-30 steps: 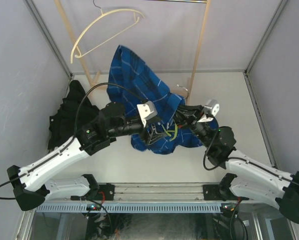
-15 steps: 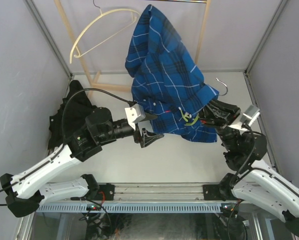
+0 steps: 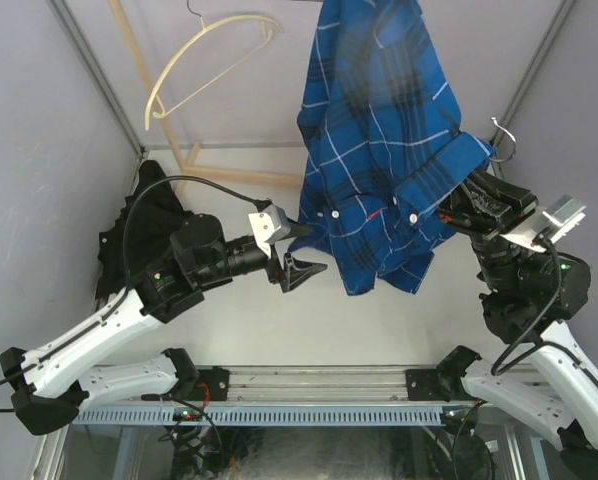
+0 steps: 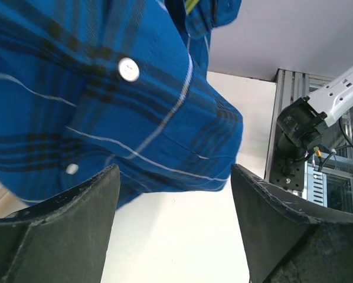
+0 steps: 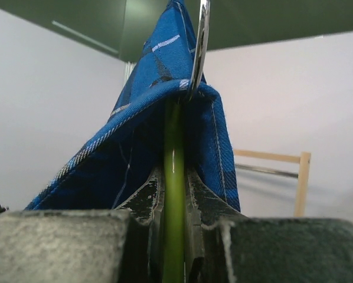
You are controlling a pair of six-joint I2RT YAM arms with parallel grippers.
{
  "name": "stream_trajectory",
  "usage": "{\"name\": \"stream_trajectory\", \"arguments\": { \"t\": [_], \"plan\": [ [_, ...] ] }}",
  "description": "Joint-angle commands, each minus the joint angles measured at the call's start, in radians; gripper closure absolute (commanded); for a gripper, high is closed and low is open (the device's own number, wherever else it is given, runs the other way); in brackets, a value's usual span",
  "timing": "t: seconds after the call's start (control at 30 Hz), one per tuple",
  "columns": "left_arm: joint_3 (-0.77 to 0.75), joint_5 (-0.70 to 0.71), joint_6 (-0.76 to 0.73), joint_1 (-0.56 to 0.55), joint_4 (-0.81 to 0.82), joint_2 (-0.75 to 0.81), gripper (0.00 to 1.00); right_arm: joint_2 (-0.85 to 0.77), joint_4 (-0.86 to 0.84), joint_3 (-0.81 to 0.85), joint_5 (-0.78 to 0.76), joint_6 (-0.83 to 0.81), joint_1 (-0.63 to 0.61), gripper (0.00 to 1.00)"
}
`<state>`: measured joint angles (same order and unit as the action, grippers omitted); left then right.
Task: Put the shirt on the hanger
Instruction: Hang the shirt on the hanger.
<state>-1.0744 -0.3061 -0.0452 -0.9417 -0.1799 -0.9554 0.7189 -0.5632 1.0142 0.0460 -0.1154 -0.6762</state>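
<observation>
Top view: a second ago the shirt (image 3: pixel 379 130) sat bunched low on the desk (image 3: pixel 379 330) between both claws. Now it's lifted high, draping above and left of my right claw (image 3: pixel 471 205), with the hanger hook (image 3: pixel 501 137) poking out just above that claw. My left claw (image 3: pixel 307 252) has hardly moved, its jaws wide and empty, with the shirt hem just to its right. Left wrist: left claw (image 4: pixel 173 177) gaping, nothing between the fingers, plaid shirt (image 4: pixel 105 106) hanging just ahead. Right wrist: right claw (image 5: pixel 173 180) pinched tight on the green hanger (image 5: pixel 173 135), shirt (image 5: pixel 135 141) draped over it on both sides. I judge the shirt is only partly on, and I can't confirm both shoulders are seated.
</observation>
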Motion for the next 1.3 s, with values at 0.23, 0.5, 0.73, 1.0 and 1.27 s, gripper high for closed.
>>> {"name": "stream_trajectory", "arguments": {
  "t": [0.23,0.5,0.73,1.0,1.27],
  "plan": [
    [0.061,0.195,-0.060,0.021,0.076,0.082,0.21,-0.153,0.219,-0.212,0.086,0.174,0.088,1.00],
    [0.105,0.207,-0.207,0.051,0.088,0.188,0.22,-0.308,0.427,-0.325,0.217,0.202,0.117,1.00],
    [0.185,0.280,-0.409,0.095,0.159,0.362,0.19,-0.415,0.491,-0.437,0.281,0.266,0.119,1.00],
    [0.160,0.020,-0.598,0.095,0.047,0.367,0.20,-0.426,0.552,-0.455,0.367,0.282,0.121,1.00],
    [0.060,-0.101,-0.624,0.093,-0.091,0.295,0.18,-0.394,0.608,-0.455,0.469,0.261,0.121,1.00]
  ]
}}
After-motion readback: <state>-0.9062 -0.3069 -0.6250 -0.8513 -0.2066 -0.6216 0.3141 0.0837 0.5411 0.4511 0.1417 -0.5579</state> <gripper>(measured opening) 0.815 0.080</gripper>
